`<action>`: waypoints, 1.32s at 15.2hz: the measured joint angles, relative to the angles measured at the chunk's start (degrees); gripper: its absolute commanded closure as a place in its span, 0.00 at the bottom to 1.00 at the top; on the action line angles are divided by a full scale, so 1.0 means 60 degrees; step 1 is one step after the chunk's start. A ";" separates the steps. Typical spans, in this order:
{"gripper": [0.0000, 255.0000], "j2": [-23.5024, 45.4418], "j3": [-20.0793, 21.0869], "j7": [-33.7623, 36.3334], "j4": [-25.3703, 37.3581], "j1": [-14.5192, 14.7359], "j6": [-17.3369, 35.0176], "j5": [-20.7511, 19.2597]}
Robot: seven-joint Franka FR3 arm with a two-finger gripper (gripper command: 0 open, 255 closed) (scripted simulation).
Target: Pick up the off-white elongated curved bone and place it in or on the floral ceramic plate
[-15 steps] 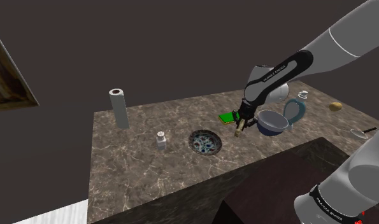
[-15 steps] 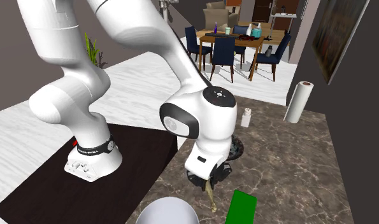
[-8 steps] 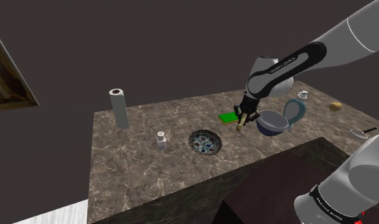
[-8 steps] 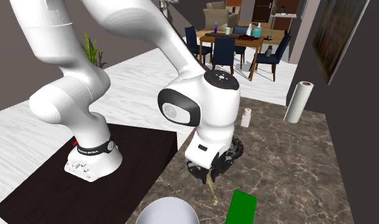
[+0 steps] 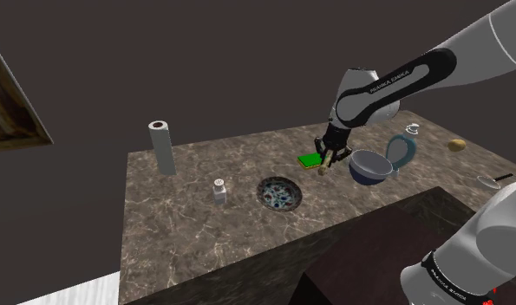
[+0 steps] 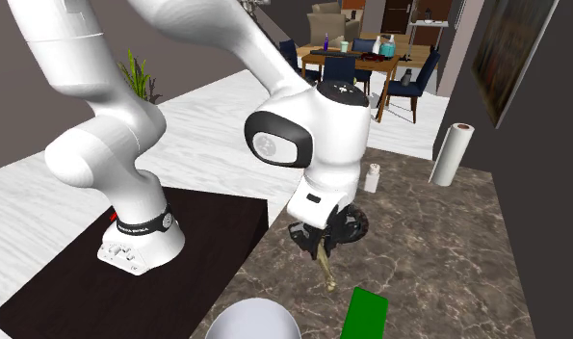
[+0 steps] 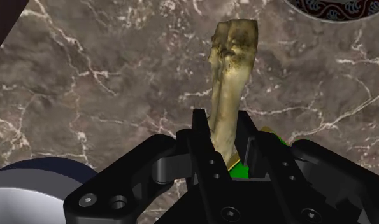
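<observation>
Change: over the last second the gripper (image 5: 327, 160) and the bone (image 5: 323, 171) were raised above the counter (image 5: 204, 217) and, in the shoulder view, shifted slightly left.
Bone: off-white to yellowish, elongated, slightly curved. It is held by one end, and the rest hangs below the fingers over the marble (image 6: 325, 270) (image 7: 231, 83).
Gripper: the fingers are closed narrowly on the bone's upper end, one on each side (image 6: 318, 247) (image 7: 225, 130).
Bone position: it is seen over the counter near the green block (image 5: 310, 159) and to the right of the plate (image 5: 279, 194) in the shoulder view. It is not over the plate.
Plate: round, with a dark patterned face, lying flat on the counter. It is partly hidden behind the gripper in the second exterior view (image 6: 357, 227), and its edge is seen past the bone's far end in the wrist view (image 7: 337, 7).
Green block: flat on the counter, just beside the gripper (image 6: 366, 314) (image 7: 239, 168).
Bowl: blue and white, on the far side of the block from the plate (image 5: 371, 166) (image 6: 255, 320).
Shaker: small, white, upright, near the plate (image 5: 219, 191) (image 6: 373, 177).
Roll: white, upright, at the counter's far corner (image 5: 162, 147) (image 6: 451, 154).
</observation>
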 measured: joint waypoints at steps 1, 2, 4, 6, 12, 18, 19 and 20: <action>1.00 0.0014 0.0151 0.0256 0.0025 0.0132 0.0000 0.0025; 1.00 0.0015 0.0284 0.0491 0.0061 0.0248 -0.0024 0.0045; 1.00 0.0006 0.0553 0.0963 0.0100 0.0483 -0.0048 0.0087; 1.00 0.0148 0.0849 0.1484 0.0279 0.0742 -0.0055 0.0131; 1.00 0.0718 0.1657 0.3037 0.1019 0.1487 -0.0139 0.0145; 1.00 0.1410 0.1989 0.3794 0.1472 0.1843 0.0134 0.0047; 1.00 0.1509 0.1995 0.3809 0.1442 0.1853 0.0263 0.0040; 1.00 0.1620 0.2000 0.3828 0.1437 0.1863 0.0378 0.0028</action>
